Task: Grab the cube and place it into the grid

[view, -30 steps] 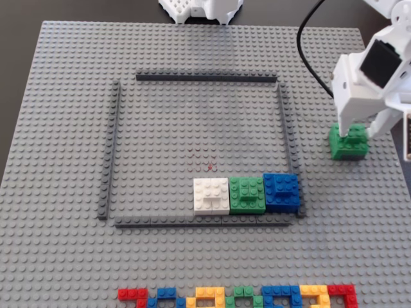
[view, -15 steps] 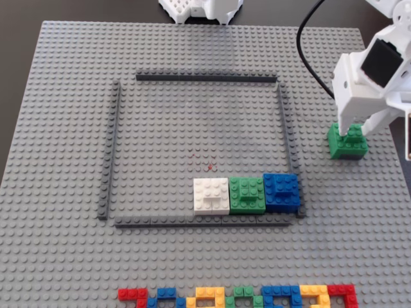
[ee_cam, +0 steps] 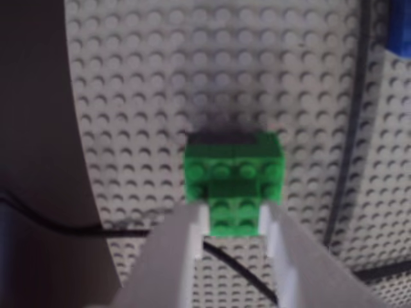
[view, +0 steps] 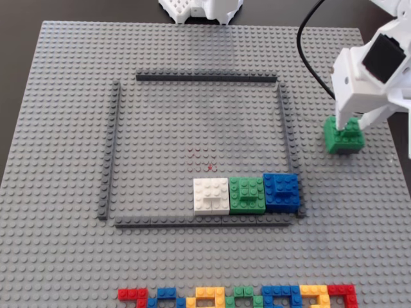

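Two white fingers (ee_cam: pixel 192 237) of the hand (ee_cam: pixel 234 224) fill the bottom of the wrist view, closed on either side of the small raised brick atop the cube (ee_cam: pixel 232 173); the grip looks firm, though the blur there makes actual contact hard to confirm. Past the cube's far edge its dark bottom layer shows as a thin strip, and beyond that lies studded grey baseplate (ee_cam: pixel 192 64), with one dark strip of the grid (ee_cam: pixel 350 147) running down the right of that view. In the fixed view, nearest the camera, a multicoloured brick row (view: pixel 237 296) lies along the bottom edge of the baseplate (view: pixel 58 256). Farther in comes the grid (view: pixel 114 147), and inside it, against its near strip at the right end, three cubes stand side by side and touching: a white cube (view: pixel 211 195), an all-green cube (view: pixel 247 194) and a blue cube (view: pixel 281 192). Farther back and to the right, outside the grid and beside its right strip, the cube (view: pixel 343 135) sits under the hand (view: pixel 350 123); whether it rests on the plate or is just clear of it I cannot tell. A black cable (view: pixel 308 45) curves up behind the arm.
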Robot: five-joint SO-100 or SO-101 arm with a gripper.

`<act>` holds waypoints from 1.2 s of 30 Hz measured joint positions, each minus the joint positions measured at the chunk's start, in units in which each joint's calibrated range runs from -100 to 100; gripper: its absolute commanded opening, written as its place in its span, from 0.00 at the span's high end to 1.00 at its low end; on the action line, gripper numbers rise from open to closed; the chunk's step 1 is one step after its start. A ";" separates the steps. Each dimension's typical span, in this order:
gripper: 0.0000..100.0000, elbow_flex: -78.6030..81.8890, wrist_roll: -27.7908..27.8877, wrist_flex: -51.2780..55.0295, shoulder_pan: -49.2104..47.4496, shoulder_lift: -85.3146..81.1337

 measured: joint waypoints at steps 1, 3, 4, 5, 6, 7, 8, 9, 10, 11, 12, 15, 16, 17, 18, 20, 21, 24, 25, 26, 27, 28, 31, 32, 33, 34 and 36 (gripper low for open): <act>0.96 0.00 0.24 0.20 0.00 -1.10; 0.96 1.15 0.98 0.20 0.00 -4.33; 0.96 2.47 1.37 -0.15 0.00 -6.45; 0.96 4.15 1.71 -0.44 0.00 -8.65; 0.96 5.91 2.15 -0.68 0.00 -10.86; 0.96 7.59 2.54 -0.93 0.00 -13.15; 0.96 9.36 2.98 -1.17 0.00 -15.44; 0.96 10.94 3.37 -1.37 0.00 -17.64; 0.96 12.53 3.71 -1.51 0.00 -19.93; 0.96 13.77 4.05 -1.51 0.00 -21.97; 0.96 15.00 4.40 -1.51 0.00 -23.92; 0.96 19.06 5.52 -1.51 0.00 -29.77; 0.96 20.65 5.91 -1.66 0.00 -31.72; 0.96 22.42 6.35 -2.00 0.22 -33.76; 0.96 24.45 6.79 -2.30 0.51 -35.88; 0.96 28.33 7.57 -2.74 1.31 -40.03; 0.96 30.10 7.96 -2.88 1.90 -41.82; 0.96 34.69 9.04 -2.93 3.72 -46.73; 0.96 36.10 9.43 -2.93 4.52 -48.35; 0.96 37.69 9.91 -3.08 5.54 -49.70; 0.96 39.19 10.35 -3.27 6.56 -51.15; 0.96 40.86 10.84 -3.47 7.80 -52.67; 0.96 45.45 12.50 -4.30 11.96 -56.83; 0.96 47.22 13.14 -4.59 13.56 -58.27; 0.96 48.81 13.77 -4.88 15.09 -59.63; 0.96 50.31 14.46 -5.18 16.55 -60.73; 0.96 53.13 15.68 -5.62 19.47 -62.77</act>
